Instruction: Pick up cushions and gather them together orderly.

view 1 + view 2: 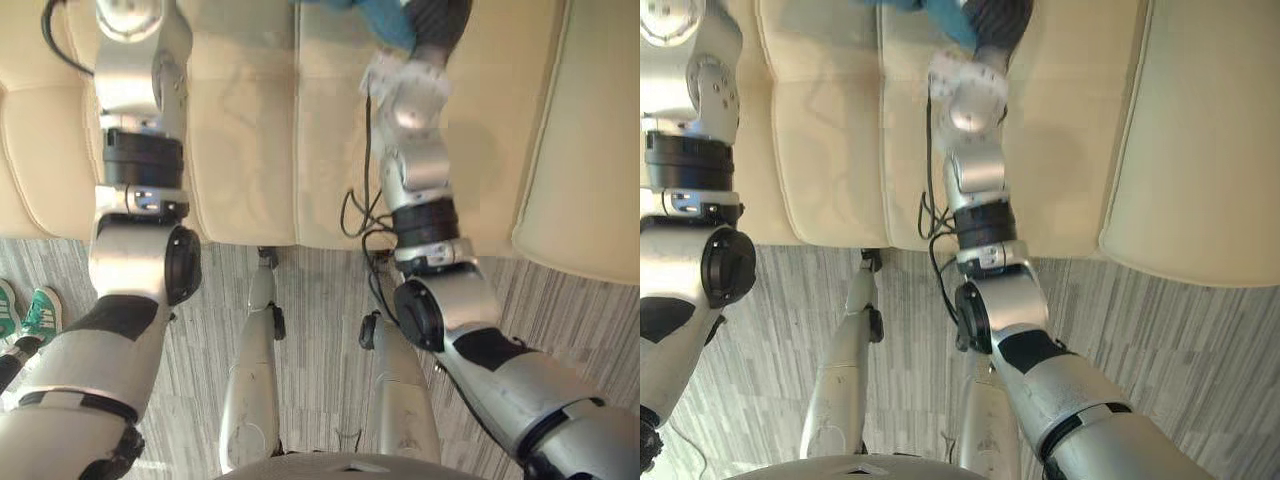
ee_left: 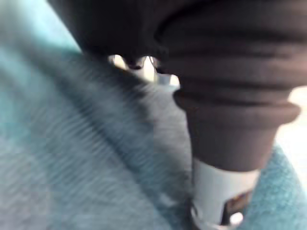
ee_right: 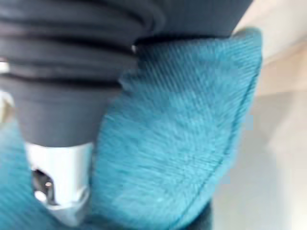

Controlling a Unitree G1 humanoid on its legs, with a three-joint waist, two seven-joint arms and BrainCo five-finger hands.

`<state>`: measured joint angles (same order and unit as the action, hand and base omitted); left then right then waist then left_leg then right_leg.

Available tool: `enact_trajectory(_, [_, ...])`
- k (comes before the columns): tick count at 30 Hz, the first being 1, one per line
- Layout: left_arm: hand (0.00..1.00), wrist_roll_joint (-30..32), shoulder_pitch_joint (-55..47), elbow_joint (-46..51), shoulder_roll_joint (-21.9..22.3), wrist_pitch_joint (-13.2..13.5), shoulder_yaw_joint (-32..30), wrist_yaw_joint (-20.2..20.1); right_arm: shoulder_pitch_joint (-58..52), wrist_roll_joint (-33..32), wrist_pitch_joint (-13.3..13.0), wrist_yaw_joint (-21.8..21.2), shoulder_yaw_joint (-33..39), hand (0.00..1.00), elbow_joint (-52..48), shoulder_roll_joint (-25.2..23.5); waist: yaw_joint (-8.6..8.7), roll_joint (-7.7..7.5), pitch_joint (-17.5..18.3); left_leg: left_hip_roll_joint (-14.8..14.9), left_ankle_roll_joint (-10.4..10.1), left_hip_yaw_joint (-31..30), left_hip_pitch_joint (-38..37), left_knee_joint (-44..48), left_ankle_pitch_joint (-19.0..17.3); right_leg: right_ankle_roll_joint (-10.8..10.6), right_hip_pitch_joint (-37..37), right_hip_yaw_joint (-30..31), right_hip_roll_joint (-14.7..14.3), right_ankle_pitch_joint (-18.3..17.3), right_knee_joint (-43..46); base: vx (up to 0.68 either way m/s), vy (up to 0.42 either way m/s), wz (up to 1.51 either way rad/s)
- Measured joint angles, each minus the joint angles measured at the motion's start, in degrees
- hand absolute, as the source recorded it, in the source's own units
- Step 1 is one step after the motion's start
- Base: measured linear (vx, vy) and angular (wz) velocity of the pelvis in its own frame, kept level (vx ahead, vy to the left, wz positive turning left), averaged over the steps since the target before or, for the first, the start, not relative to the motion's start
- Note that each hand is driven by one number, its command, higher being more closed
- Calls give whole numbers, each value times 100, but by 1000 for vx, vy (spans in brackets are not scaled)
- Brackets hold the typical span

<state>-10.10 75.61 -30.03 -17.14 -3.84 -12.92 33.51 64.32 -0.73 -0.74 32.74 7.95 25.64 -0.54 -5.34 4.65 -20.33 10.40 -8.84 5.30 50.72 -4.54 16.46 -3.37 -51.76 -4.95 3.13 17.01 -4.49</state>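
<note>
Right wrist view: the right hand (image 3: 72,67) is shown as its dark ribbed cover, pressed close against a teal cushion (image 3: 182,134). Whether this hand is open or closed round the cushion cannot be told, since its grasp is hidden. The cushion's ribbed weave is made out, along with a seam running round one curved edge. The cream sofa (image 3: 283,57) is seen just past that edge.

In the eye views the same cover is found at the far side of the sofa seat, touching the cushion. The cushion lies on the seat near the join between two seat pads and is cut off by the upper edge of the scene.

The left hand (image 2: 230,96) is shown in the left wrist view, again as a dark cover, with teal cloth (image 2: 72,167) lying right against it. Its state cannot be told either, and whether this cloth belongs to the same cushion cannot be judged.

In front of the sofa a grey striped carpet (image 1: 1160,340) is laid. A person's green-and-white shoes (image 1: 28,312) are seen on it at the robot's left, well apart from the cushion.
</note>
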Motion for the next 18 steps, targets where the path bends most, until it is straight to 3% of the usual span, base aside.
enact_trajectory(3, [0, -217, -539, 100, 16, 5, -339, 81, -263, -5, -13, -1, 13, 0, -296, 9, 101, -82, -346, -3, 13, 128, 37, 2, 15, -1, -161, 132, 0, 18, 103, -19, 50, -17])
enact_trajectory(5, [0, -347, -1262, 700, 169, 62, -445, 218, -295, -16, -8, -7, -2, 0, -772, 101, 213, -160, -516, 0, 17, 233, 39, 3, 28, 3, -250, 209, -8, 11, 185, -7, 37, -15])
enact_trajectory(13, [0, -1098, -2379, 1781, 1263, 719, -379, 428, -532, -130, -8, 51, 17, 0, -1542, 370, 253, -209, -545, 40, 20, 327, 33, 1, 40, 7, -526, 380, -61, -191, 620, -27, 17, -8])
enact_trajectory(18, [0, -1220, -2532, 2313, 1251, 923, -336, 591, -532, -237, -24, 117, 25, 0, -1855, 599, 250, -226, -555, 46, 57, 369, -19, 1, 71, -1, -551, 404, -65, -205, 749, -33, 17, 0])
